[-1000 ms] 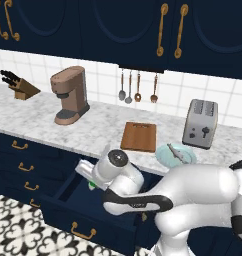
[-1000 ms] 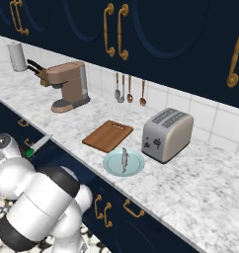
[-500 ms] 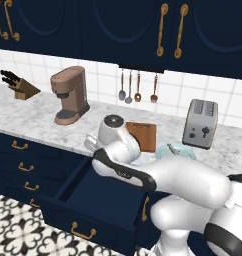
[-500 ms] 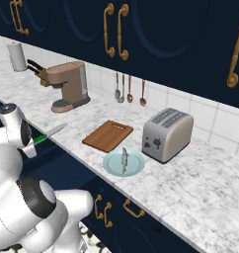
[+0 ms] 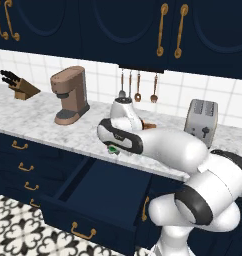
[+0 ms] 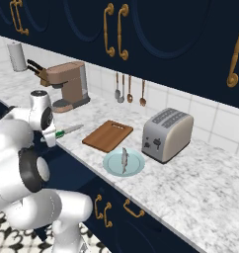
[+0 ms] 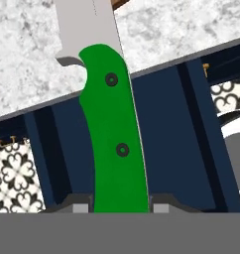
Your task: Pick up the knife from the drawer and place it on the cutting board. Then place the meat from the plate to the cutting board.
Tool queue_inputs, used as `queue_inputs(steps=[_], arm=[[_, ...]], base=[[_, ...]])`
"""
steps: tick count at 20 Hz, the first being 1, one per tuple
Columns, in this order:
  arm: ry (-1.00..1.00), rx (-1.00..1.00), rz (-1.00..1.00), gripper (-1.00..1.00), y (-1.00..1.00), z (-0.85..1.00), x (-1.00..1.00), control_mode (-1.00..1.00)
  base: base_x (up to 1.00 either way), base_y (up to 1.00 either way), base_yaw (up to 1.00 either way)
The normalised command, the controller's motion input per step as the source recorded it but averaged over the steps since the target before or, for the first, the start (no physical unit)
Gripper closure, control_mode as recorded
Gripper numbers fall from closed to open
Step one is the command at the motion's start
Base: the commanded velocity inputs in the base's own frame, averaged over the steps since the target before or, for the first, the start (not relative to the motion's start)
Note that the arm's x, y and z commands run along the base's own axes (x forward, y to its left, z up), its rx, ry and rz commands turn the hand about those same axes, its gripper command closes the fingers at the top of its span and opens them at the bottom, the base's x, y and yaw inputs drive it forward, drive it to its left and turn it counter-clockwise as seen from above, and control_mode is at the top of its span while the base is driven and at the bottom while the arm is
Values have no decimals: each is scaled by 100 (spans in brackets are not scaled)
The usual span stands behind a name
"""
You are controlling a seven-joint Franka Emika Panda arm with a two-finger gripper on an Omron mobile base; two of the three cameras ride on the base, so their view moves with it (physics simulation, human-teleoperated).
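In the right base view, going left to right, the gripper [image 6: 53, 134] sits at about nine o'clock of the frame, above the counter's front edge. Its jaws are nearly closed on the green handle of the knife [image 6: 67, 131], whose blade points toward three o'clock at the cutting board [image 6: 108, 135]. The hand view confirms it: the fingertips [image 7: 78, 203] press either side of the handle, with the blade out over the marble. The board lies flat near the centre. Just past it, at its five o'clock, the teal plate [image 6: 123, 162] holds the meat [image 6: 124, 158], and the toaster [image 6: 166, 134] stands at the plate's one o'clock. In the left base view the drawer [image 5: 100, 197] hangs open below the arm.

The grip is far back on the handle, so the knife could swing or slip if the arm moves fast. A low approach could catch the blade tip on the board's near edge. The open drawer could also obstruct the arm.
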Motion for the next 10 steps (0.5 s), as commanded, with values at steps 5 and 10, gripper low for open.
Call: queue_inputs(steps=[5,10], arm=[[10,0,0,100,-58,-11,36,-100],[4,-1,0,100,-43,-11,21,-100]], base=[[0,0,0],[0,0,0]])
